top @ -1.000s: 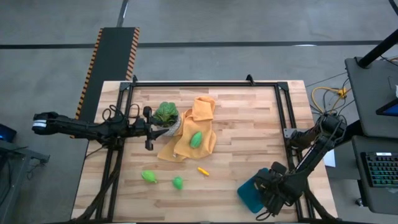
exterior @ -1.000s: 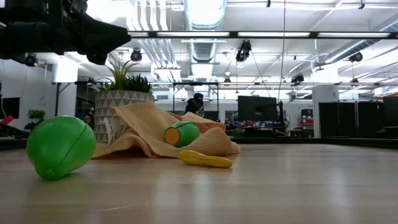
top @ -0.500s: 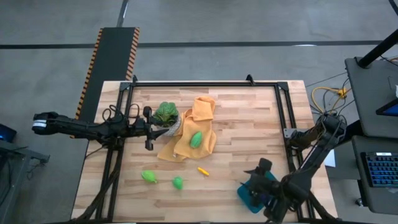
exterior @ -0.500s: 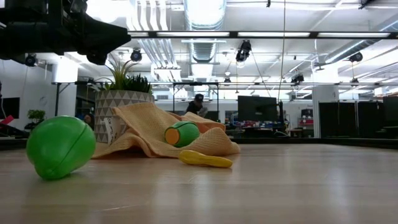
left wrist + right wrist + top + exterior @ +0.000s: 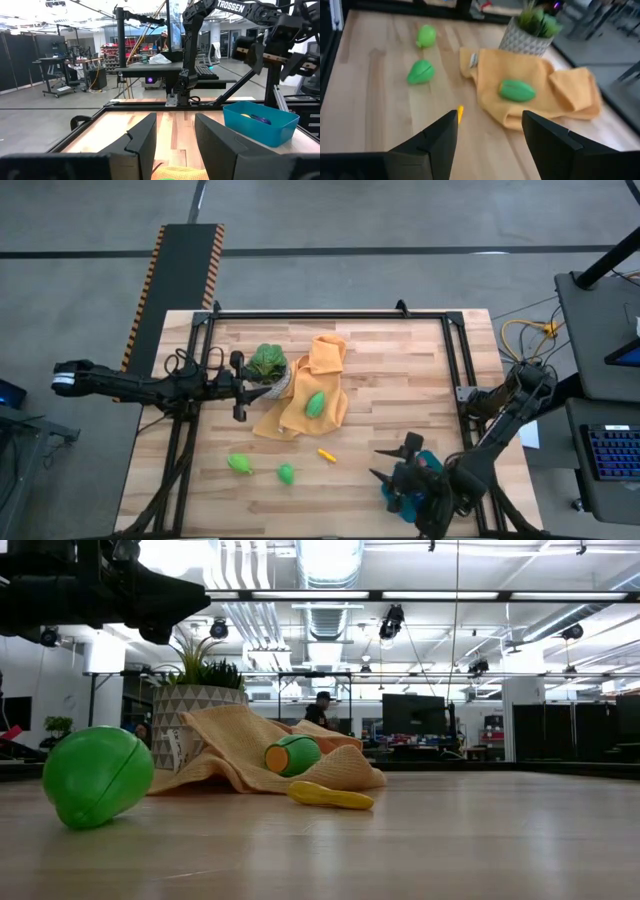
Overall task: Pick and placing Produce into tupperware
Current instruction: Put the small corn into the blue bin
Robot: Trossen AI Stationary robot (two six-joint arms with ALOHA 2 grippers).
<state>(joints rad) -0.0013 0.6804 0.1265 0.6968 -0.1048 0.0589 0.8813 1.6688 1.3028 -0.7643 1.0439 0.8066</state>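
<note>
1. Right claw (image 5: 392, 465): we find it empty and spread wide, hovering at the teal container's (image 5: 405, 498) edge and facing the remaining produce.
2. Left claw (image 5: 175, 135): also spread and empty, parked high at the surface's (image 5: 400, 390) left side, beside the potted plant (image 5: 267, 362).
3. Container: sits near the surface's front right corner; something purple and something yellow lie inside (image 5: 255, 118).
4. Produce still out: one green piece (image 5: 315, 403) on the orange cloth (image 5: 300, 412), two green pieces (image 5: 240, 463) (image 5: 286, 474) on bare wood near the front left, and a small orange-yellow piece (image 5: 326, 453) between them and the container.
5. Risks, as we judge them: the rounded green pieces may roll away from a closing claw; the piece on the cloth may be snagged together with fabric; the small orange-yellow piece lies flat and may slip out.
</note>
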